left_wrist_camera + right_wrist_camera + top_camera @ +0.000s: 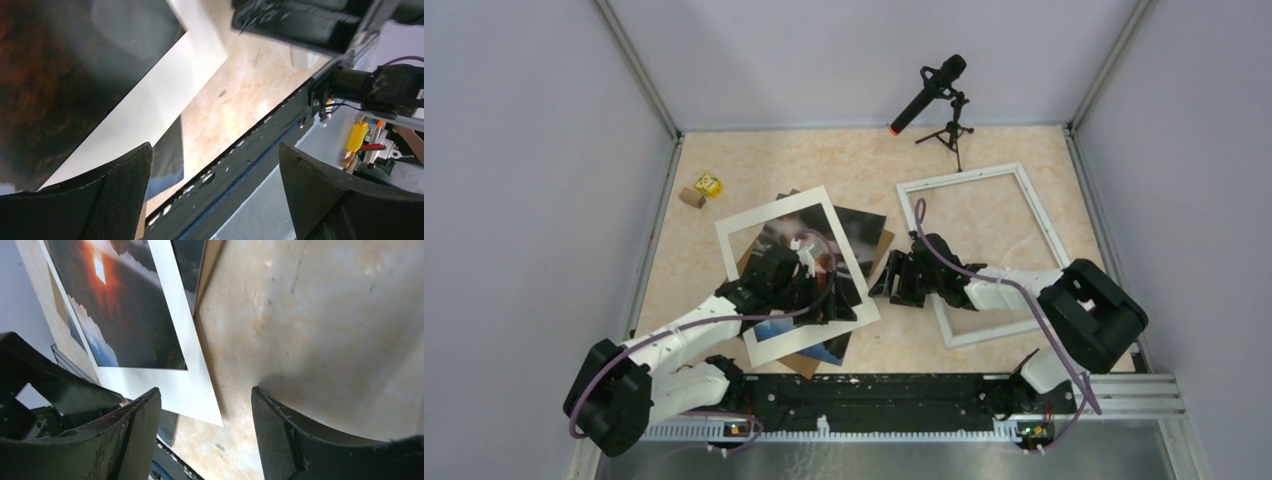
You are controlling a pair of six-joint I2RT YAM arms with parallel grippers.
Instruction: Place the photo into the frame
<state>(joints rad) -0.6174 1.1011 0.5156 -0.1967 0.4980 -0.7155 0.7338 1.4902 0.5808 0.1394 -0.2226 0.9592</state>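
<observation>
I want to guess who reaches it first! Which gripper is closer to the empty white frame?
Right. The right gripper sits just off the white frame on its left side; the left gripper hangs farther left, above the white mat and photo.

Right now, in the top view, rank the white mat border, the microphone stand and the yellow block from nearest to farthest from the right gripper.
1. The white mat border, just to the left of the right gripper.
2. The microphone stand, at the far edge, slightly to the right.
3. The yellow block, towards the far left corner.
</observation>
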